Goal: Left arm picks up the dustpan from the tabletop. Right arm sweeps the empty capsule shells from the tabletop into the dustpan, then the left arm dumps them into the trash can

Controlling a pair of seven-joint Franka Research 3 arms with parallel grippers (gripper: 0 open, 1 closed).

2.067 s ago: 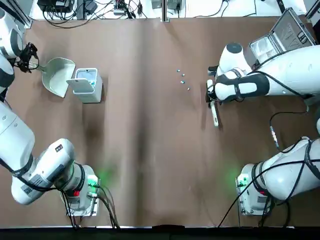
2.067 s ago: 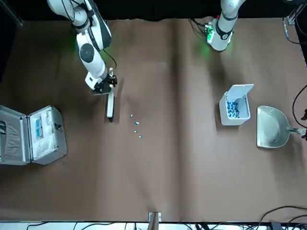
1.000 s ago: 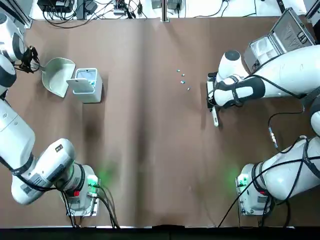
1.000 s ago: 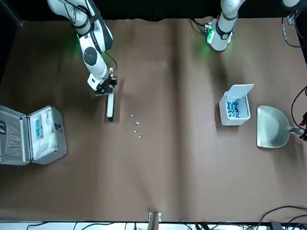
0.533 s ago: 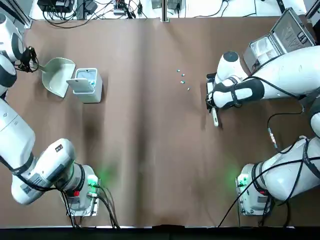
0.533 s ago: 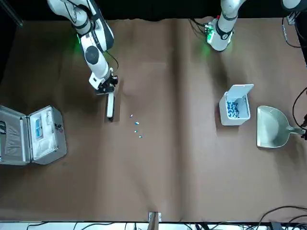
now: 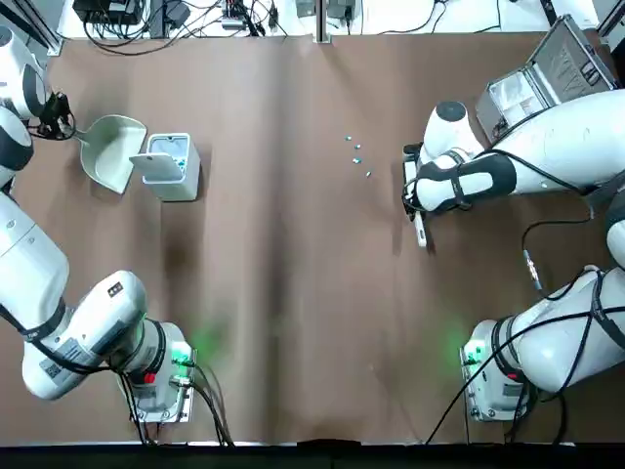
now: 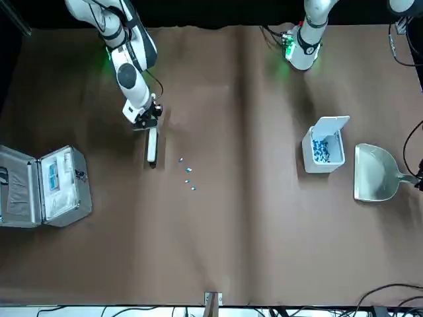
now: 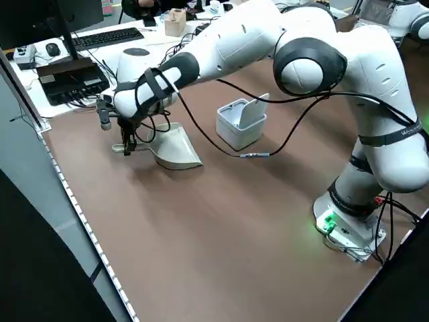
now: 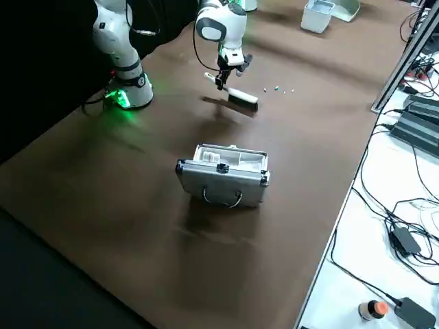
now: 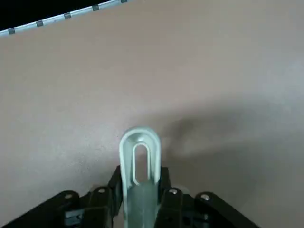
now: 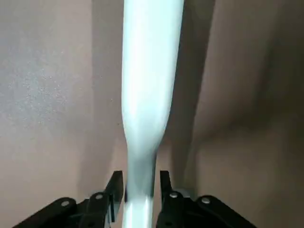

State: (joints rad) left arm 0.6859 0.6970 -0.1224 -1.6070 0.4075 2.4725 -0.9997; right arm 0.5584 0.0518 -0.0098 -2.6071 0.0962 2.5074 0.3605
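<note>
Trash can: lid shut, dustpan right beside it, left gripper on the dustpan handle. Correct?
Not the lid: the trash can stands open, blue bits visible inside, as the front view shows. The dustpan is beside it, and the left gripper grips its handle.

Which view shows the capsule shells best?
Front view: the capsule shells lie unblocked mid-table, each separate. Top shows them equally clear but smaller; right side shows distant specks; left side and wrist views miss them.

The right arm (image 7: 547, 156) has drawn slightly back toward the robot's side of the surface, while the brush (image 8: 151, 146) has stayed in place. The dustpan (image 7: 110, 151) has tilted and shifted a little in the left gripper (image 7: 61, 128).
</note>
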